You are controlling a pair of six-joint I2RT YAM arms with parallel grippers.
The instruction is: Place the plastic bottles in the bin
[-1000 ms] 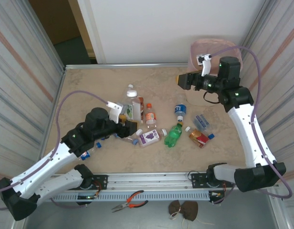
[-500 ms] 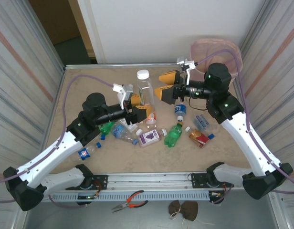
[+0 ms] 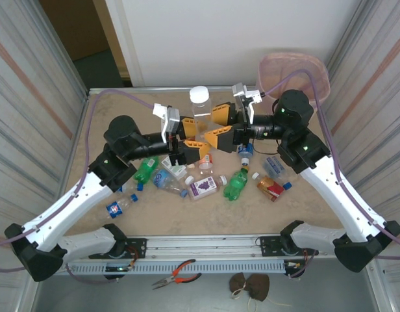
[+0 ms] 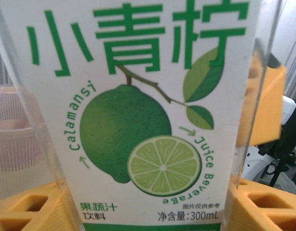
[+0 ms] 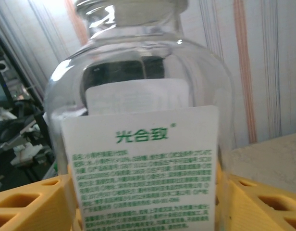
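Clear lime-juice bottle (image 3: 200, 116), white-capped, held upright above the table (image 3: 252, 214) by the left gripper (image 3: 191, 144) — right gripper (image 3: 217, 125) flanks it, grip unclear.

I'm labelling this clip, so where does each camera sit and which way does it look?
Top: fixed overhead at the near side, looking down on the table; left arm and right arm meet at a raised bottle.
Left wrist: on the left arm, facing the bottle's lime label; left fingers in the bottom corners.
Right wrist: on the right arm, facing its small-print label; right fingers likewise.
Shared: all three see that bottle.
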